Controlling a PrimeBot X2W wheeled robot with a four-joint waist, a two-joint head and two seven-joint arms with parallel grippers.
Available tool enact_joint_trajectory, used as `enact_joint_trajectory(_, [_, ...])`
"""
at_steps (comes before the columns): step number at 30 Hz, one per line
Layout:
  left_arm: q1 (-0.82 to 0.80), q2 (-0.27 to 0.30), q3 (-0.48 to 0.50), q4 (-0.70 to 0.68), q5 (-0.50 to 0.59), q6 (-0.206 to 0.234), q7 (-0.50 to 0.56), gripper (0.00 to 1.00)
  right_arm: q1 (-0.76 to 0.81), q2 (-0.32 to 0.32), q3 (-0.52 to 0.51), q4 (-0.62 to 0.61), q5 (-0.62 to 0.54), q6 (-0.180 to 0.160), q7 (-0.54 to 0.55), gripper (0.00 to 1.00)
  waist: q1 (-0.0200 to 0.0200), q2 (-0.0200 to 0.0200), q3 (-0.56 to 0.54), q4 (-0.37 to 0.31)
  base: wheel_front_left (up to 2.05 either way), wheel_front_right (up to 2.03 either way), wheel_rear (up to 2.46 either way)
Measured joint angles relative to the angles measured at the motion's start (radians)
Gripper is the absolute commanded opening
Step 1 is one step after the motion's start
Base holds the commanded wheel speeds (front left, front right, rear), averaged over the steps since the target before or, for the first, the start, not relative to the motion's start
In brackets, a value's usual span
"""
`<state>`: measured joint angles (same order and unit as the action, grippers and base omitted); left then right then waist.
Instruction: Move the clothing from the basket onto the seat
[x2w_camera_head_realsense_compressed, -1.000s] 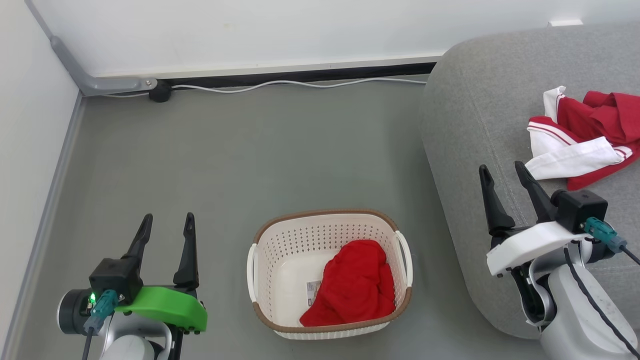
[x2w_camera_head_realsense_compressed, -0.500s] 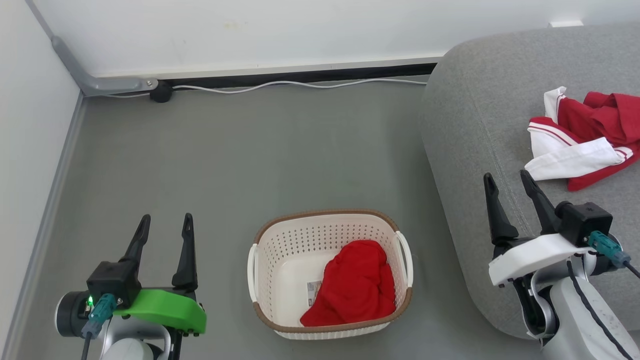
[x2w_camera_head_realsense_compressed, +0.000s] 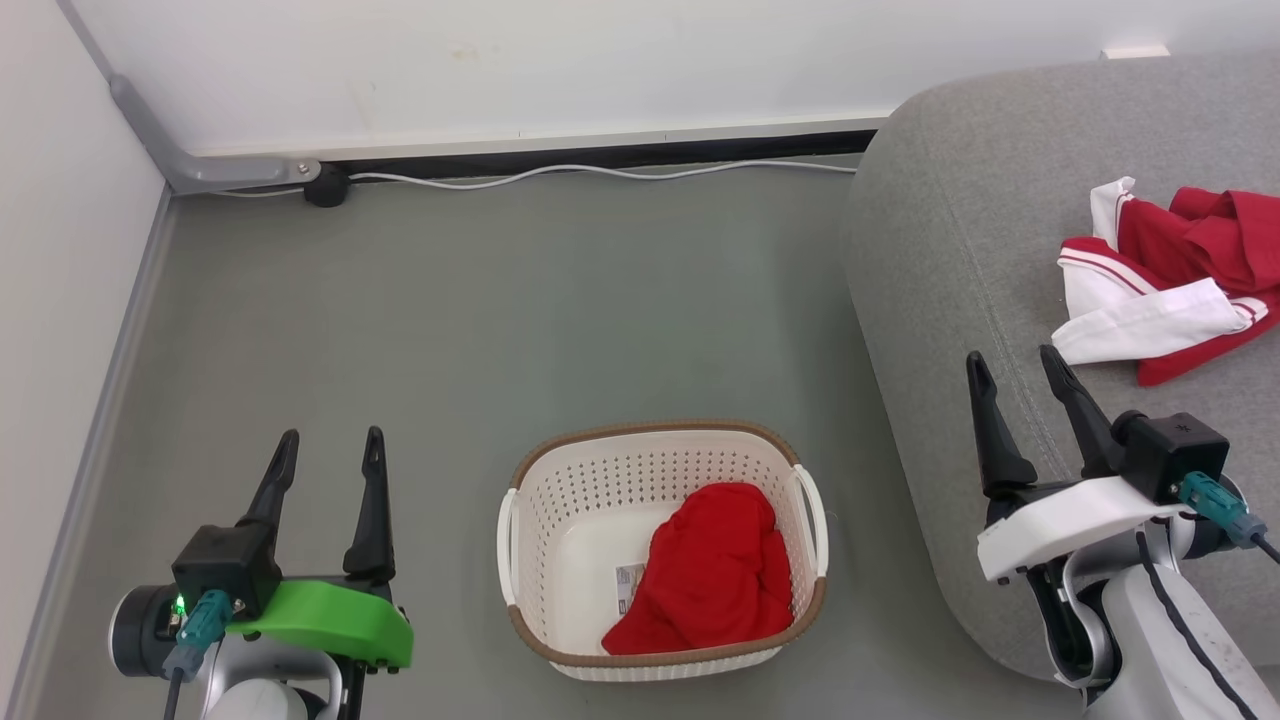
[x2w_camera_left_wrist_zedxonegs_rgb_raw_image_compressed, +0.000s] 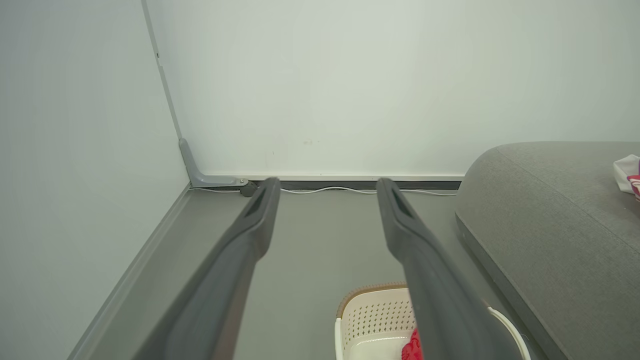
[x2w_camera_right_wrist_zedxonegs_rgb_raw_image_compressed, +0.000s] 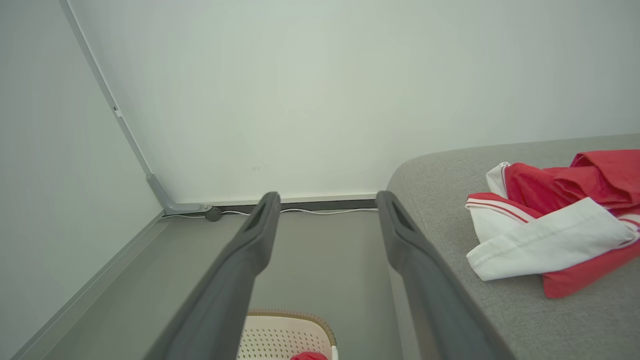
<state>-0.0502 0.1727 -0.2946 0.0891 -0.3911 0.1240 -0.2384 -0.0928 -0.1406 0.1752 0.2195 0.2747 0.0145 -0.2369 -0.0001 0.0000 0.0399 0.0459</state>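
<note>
Down at the far left, over the grey floor (x2w_camera_head_realsense_compressed: 500, 300), the left gripper (x2w_camera_head_realsense_compressed: 332, 436) on its green mount is just hanging there, two long dark fingers spread wide with nothing between them. Next along, in the middle of the floor, sits the cream perforated plastic laundry basket (x2w_camera_head_realsense_compressed: 560, 470) with a brown woven-look rim. There's a crumpled plain red fabric garment (x2w_camera_head_realsense_compressed: 715, 570) bunched in its right half, and a paper label (x2w_camera_head_realsense_compressed: 628, 585) peeks out beside it on the bottom. Then comes the right gripper (x2w_camera_head_realsense_compressed: 1010, 356), white mount, hovering over the front edge of the big grey woven-fabric sofa seat (x2w_camera_head_realsense_compressed: 950, 220), fingers equally wide apart and empty. Furthest right, a red garment with white cuffs and stripes (x2w_camera_head_realsense_compressed: 1180, 280) lies rumpled on that seat, well apart from the basket. So I'd call it about half done: one piece is across, one is left to fish out, and neither gripper is anywhere near it yet.
</note>
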Motion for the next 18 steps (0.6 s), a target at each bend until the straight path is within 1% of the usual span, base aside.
enact_joint_trajectory(5, [0.000, -0.001, 0.002, -0.004, 0.012, 0.000, 0.000, 1.00, 0.001, -0.001, 0.000, -0.020, 0.000, -0.001, 0.009, 1.00, 0.0000, 0.0000, 0.001, 0.000, 0.00, 0.00, 0.00])
enact_joint_trajectory(7, [0.000, -0.002, 0.003, -0.006, 0.027, 0.000, 0.000, 1.00, 0.003, -0.001, 0.000, -0.026, 0.000, -0.007, 0.009, 1.00, 0.0000, 0.0000, 0.002, 0.000, 0.00, 0.00, 0.00])
enact_joint_trajectory(18, [0.009, -0.009, 0.008, -0.032, 0.044, 0.000, 0.009, 1.00, 0.018, -0.004, 0.004, -0.077, 0.000, -0.008, 0.031, 1.00, 0.0000, 0.0000, 0.024, -0.009, 0.00, 0.00, 0.00])
